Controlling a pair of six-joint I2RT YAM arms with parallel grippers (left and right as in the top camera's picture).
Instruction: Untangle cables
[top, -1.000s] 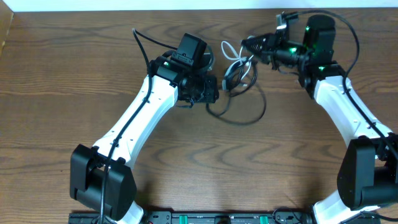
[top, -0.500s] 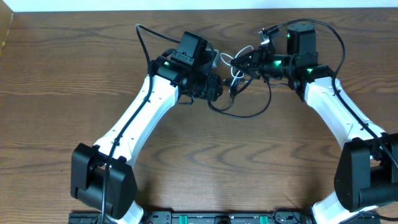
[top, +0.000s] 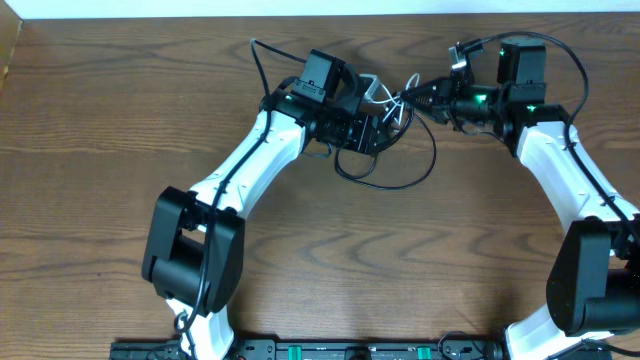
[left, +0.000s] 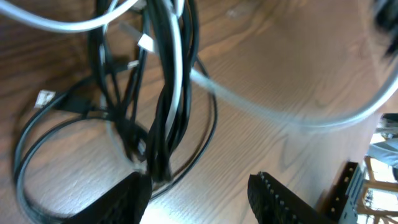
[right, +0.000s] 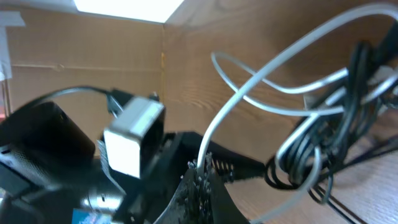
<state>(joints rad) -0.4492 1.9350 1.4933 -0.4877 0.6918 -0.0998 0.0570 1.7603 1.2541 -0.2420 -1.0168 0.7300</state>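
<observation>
The black cable (top: 404, 178) lies in loops on the table, with a bunched part (left: 168, 93) hanging upright in the left wrist view. The white cable (right: 249, 93) arcs up out of the tangle; in the overhead view it (top: 386, 98) runs between the two grippers. My right gripper (right: 202, 177) is shut on the white cable and holds it raised; from above this gripper (top: 405, 97) is at the right of the tangle. My left gripper (left: 199, 186) is open above the black loops, nothing between its fingers (left: 124, 199). Overhead, it (top: 383, 125) sits right against the tangle.
The wooden table (top: 120, 120) stretches around the tangle. The left arm's own thick black wire (top: 262, 55) loops behind its wrist, and the right arm's wire (top: 570, 60) arches over its wrist. A black rail (top: 350, 350) runs along the front edge.
My left gripper has shifted right and up against the tangle and its jaws have widened. My right gripper swung in towards the tangle, then eased back right, still gripping the white cable.
</observation>
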